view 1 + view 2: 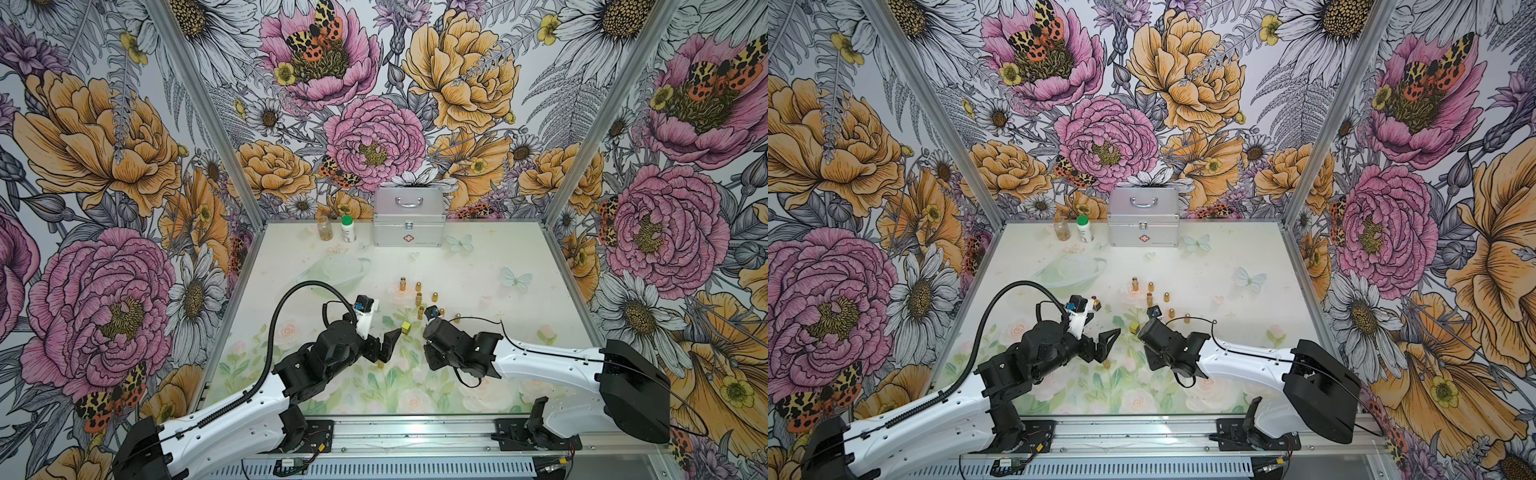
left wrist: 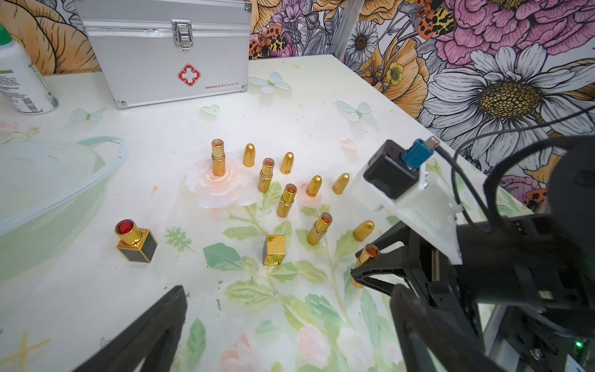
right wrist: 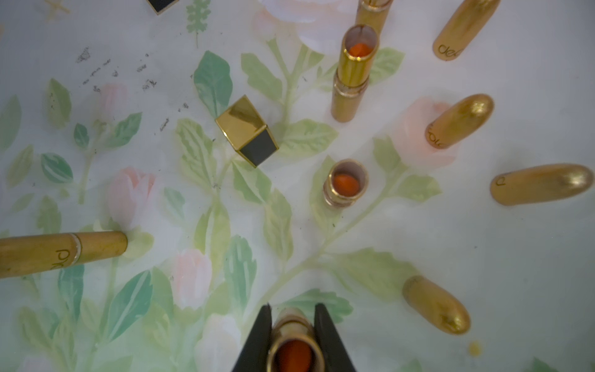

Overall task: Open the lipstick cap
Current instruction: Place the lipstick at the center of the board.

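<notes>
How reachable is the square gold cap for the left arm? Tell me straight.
Probably yes. The left end effector is open and the square gold cap stands just ahead with bare table between. The right end effector, shut on a lipstick tube, sits nearby but aside.

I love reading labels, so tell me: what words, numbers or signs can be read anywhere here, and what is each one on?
"GLosen", then characters too small to read, then what looks like "No.B0189": on the silver case.
Red cross sign: on the same case, no words in it.
Engraved letters on the gold caps: only fragments show, no whole word is readable.
White bottle: small print and a square code, too small to read.
</notes>
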Controlling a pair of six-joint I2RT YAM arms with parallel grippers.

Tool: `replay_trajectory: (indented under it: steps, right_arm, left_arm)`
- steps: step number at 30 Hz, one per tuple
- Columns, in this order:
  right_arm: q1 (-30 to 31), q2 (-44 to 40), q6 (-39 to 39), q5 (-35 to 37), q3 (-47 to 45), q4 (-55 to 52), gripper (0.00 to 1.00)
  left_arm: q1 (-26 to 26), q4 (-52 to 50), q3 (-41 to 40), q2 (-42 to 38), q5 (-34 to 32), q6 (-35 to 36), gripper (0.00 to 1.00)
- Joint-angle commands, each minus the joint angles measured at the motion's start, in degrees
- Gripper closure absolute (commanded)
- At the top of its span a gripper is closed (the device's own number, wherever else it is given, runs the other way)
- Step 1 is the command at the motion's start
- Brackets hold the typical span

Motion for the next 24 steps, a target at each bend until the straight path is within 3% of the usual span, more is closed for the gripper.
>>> replay_trajectory:
  steps: [1,24]
  right_arm:
    - [0.42,1.06,-2.1,2.83,-0.36,5.64,0.85]
    - [0.55,2.93,-5.67,2.51,-4.32,12.06,0.85]
  left_arm:
    - [0.67,-0.32,-0.66,-0.76,-1.06,-1.27,0.01]
    - [1.74,-0.13,-1.9,-2.15,-1.05,-2.76,0.01]
